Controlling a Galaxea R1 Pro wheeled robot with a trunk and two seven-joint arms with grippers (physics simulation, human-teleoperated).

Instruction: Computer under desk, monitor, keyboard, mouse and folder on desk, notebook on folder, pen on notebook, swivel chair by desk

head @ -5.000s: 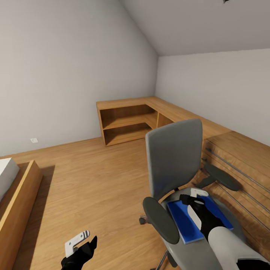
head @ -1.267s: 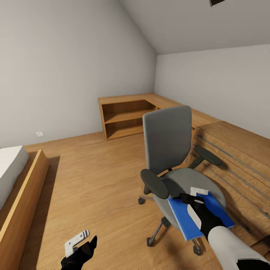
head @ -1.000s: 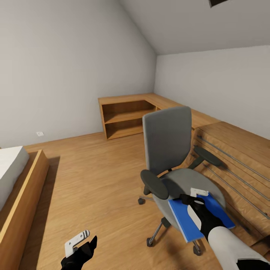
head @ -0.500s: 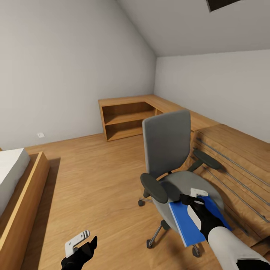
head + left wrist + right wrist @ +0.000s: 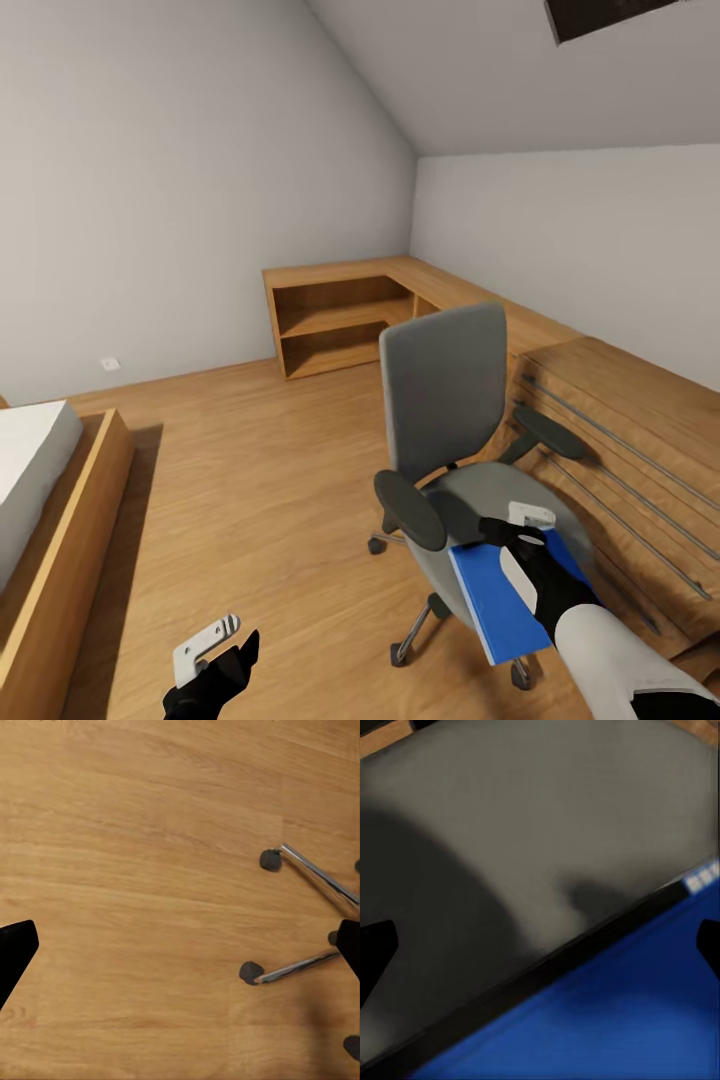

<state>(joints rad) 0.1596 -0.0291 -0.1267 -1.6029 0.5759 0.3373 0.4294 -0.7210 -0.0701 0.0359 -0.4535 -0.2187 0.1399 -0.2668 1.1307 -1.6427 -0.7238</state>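
A: Where the bedroom (image 5: 200, 200) narrows under the sloped ceiling, what fills the view?

B: Light wood floor (image 5: 260, 470); oak corner shelving (image 5: 340, 320) at the far wall; a wooden dresser (image 5: 620, 430) along the right; a bed frame (image 5: 60, 540) at the left edge.

A: Swivel chair?

B: Swivel chair (image 5: 450, 390) stands right of centre, just beside the dresser, backrest on its far side. Castors (image 5: 251, 972) and metal legs show in the left wrist view.

A: Folder?

B: Blue folder (image 5: 500, 590) overhangs the near edge of the grey seat; whether it rests on the seat cannot be told.

A: Grippers?

B: Right gripper (image 5: 525, 530) is over the folder's far end; cannot tell if it pinches. Left gripper (image 5: 210, 640) hangs near, low over bare floor, fingers spread wide.
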